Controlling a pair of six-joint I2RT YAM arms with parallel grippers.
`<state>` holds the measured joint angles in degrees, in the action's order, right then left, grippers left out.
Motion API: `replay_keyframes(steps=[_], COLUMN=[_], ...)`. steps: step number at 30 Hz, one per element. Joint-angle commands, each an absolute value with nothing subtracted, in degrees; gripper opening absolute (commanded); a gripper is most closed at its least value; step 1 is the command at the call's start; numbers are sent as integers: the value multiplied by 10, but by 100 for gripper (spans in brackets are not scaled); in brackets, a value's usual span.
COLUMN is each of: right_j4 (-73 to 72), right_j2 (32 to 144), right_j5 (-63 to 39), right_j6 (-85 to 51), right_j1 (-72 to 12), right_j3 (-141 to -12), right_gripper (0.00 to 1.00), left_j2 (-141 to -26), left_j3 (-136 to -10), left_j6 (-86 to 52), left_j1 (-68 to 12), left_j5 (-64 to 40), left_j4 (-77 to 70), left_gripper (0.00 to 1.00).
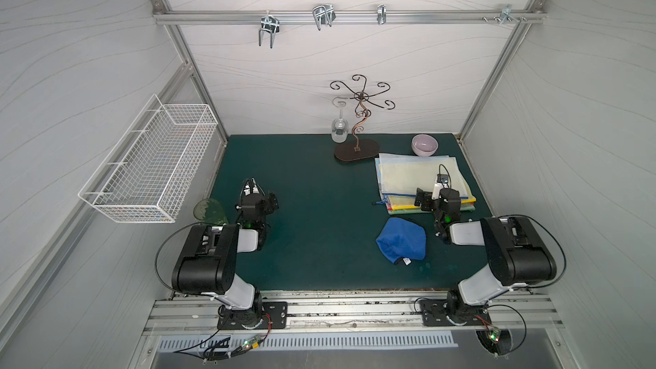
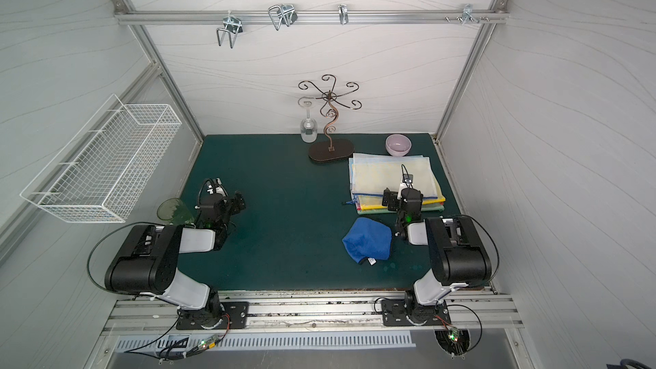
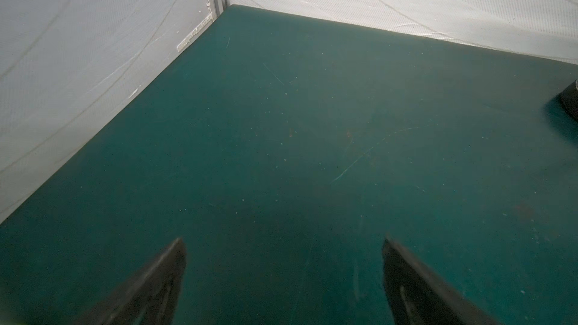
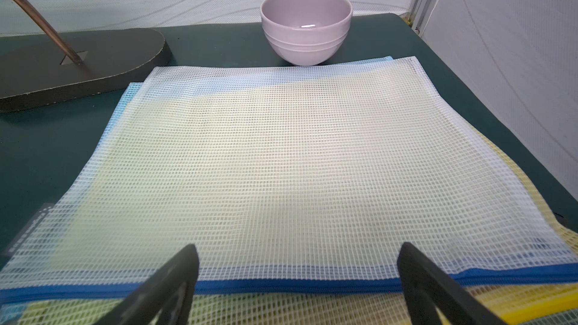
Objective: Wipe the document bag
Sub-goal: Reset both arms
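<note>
Left gripper (image 3: 283,242): jaws spread wide, nothing between them. In the left wrist view only bare green mat (image 3: 281,120) lies under and ahead of the two dark fingertips. In a top view it hangs over the left part of the mat, well apart from the bags. A green glass (image 1: 207,209) stands just beside that arm, partly hidden by it.

Right gripper (image 4: 297,246): jaws also spread wide and holding nothing. The fingertips sit over the near edge of the document bag (image 4: 281,167), one on each side of a stretch of its blue zipper (image 4: 291,286). Cannot tell whether the tips touch the mesh or hang just above it.

Document bag: clear white mesh, lying flat on top of a stack of mesh bags (image 1: 468,200) on the right side of the mat, towards the back. Yellow edges of lower bags show at the near edge of the stack.

Blue cloth (image 1: 401,239): crumpled on the mat just in front of the stack, beside the right arm. Neither gripper touches it.

Lilac bowl (image 4: 306,26): upright, just behind the far edge of the stack. The dark oval base of a glass-holder stand (image 4: 78,64) lies beside the stack's far left corner, and a wine glass (image 1: 339,129) hangs upside down from the stand.
</note>
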<state>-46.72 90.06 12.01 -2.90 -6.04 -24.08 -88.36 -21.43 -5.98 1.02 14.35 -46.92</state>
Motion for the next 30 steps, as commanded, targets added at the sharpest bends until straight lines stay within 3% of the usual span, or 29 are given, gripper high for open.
replay_keyframes(steps=[1, 30], right_j4=[-482, -482], right_j2=[902, 904], right_j5=[128, 121], right_j6=[-20, -17], right_j1=[-64, -63], right_j3=[-242, -244], right_gripper=[99, 99], left_j2=[-889, -889], left_j3=[-232, -232], left_j6=[-48, -47], left_j1=[8, 7], left_j5=[144, 144], left_j4=[-491, -490], left_gripper=[100, 100])
